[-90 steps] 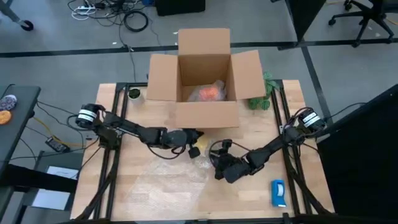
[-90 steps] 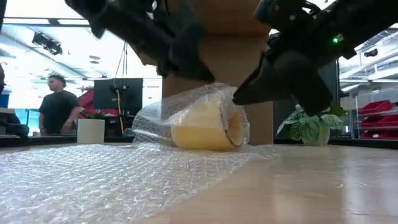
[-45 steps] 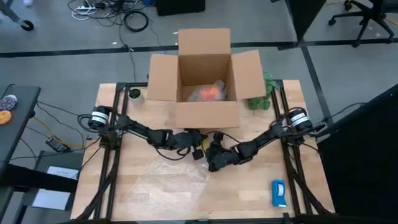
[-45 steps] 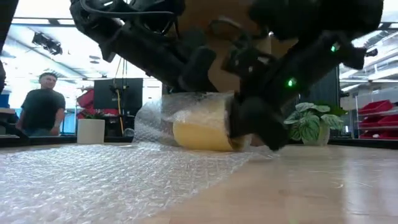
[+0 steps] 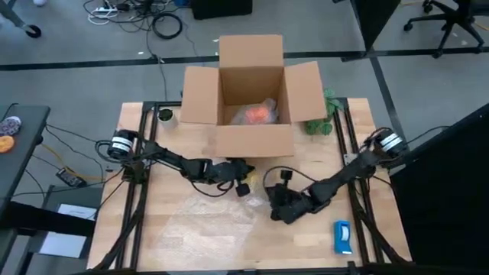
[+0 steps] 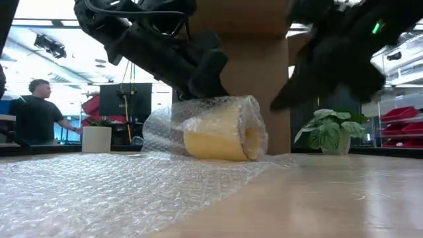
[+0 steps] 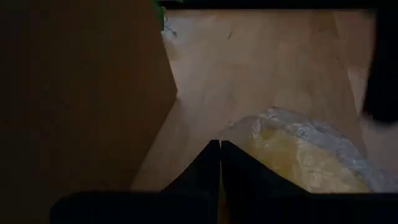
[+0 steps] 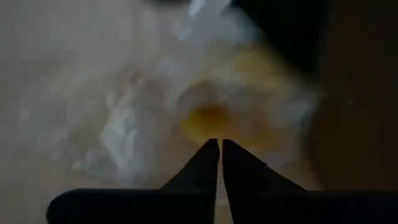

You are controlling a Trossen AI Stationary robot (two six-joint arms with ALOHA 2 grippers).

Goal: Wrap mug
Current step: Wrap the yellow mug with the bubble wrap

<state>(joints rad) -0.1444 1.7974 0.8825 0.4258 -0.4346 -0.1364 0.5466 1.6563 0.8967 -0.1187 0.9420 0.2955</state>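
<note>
from above, the left gripper sits just in front of the cardboard box, on the pale yellow mug, which lies at the far edge of the bubble wrap spread over the table. the right gripper hangs just beside the mug, toward the near right and apart from it. an orange bundle already lies inside the box. at table height, the mug lies on its side with film over its top and open end. the left gripper bears on its upper back, and the right gripper is lifted clear. to roll well, the left should probably keep the loose film pinned while the mug turns onto the flat sheet, so the layer does not spring back. in the left wrist view, its fingers are pressed together at the edge of the wrapped mug, with the box wall close alongside. whether film is caught between them cannot be told. in the right wrist view, the fingers are also clenched, gripping nothing, and point at the mug's mouth. a nudge low on the rim would likely roll it rather than slide it.
</note>
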